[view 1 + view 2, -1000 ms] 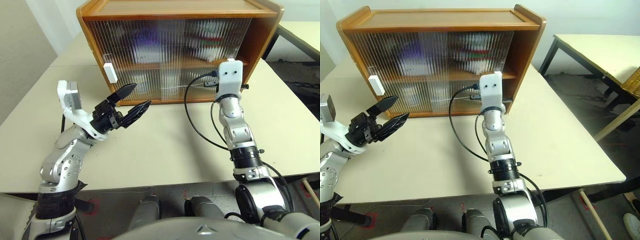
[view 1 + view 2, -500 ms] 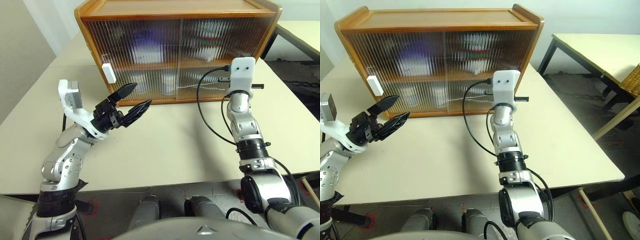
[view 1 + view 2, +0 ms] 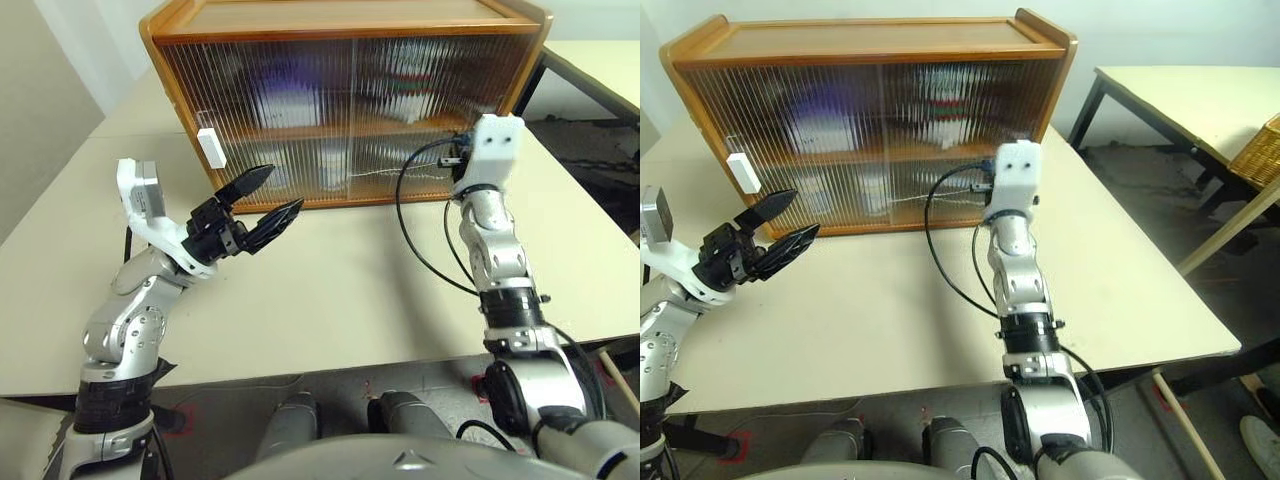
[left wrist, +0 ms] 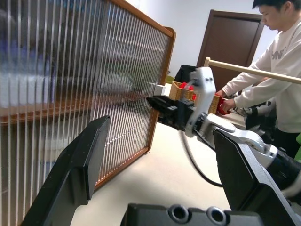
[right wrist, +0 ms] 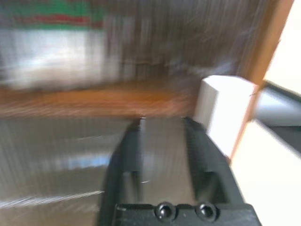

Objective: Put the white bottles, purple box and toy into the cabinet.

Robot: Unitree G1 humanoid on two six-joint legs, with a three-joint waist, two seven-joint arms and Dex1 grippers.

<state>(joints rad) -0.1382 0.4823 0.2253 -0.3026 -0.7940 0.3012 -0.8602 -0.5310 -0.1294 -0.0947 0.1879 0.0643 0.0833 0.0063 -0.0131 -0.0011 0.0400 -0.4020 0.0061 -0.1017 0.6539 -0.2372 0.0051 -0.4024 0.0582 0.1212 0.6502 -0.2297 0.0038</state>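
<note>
A large brown wooden cabinet (image 3: 340, 20) with ribbed translucent sliding doors stands at the 12 o'clock end of a pale cream counter (image 3: 330, 290), both doors drawn across its front. Through the ribbing, a soft lavender blur that reads as the purple box (image 3: 285, 85) sits on the upper shelf toward 11 o'clock. The knitted toy (image 3: 410, 95), a smear of white with red and green stripes, sits on the same shelf toward 1 o'clock. A pale shape (image 3: 335, 165) shows on the lower shelf near the middle. The white bottles cannot be told for certain behind the ribbed panels.

The left tool (image 3: 285, 188) hangs above the counter at about 9 o'clock, its two black fingers spread wide around nothing and aimed at the cabinet's lower front. It sits below and to the right of the small white handle (image 3: 208, 148) on the left door.

The right tool (image 5: 162, 121) is up against the cabinet front at about 2 o'clock. Its fingers stand part-way apart with nothing between them, just beside the small white handle (image 5: 221, 113) at the right door's edge. A black cable (image 3: 410, 230) loops from its wrist.

A person in a pale sweatshirt (image 4: 277, 61) stands beyond the counter, near a second cream table (image 3: 1180, 95) and a wicker basket (image 3: 1260, 150).
</note>
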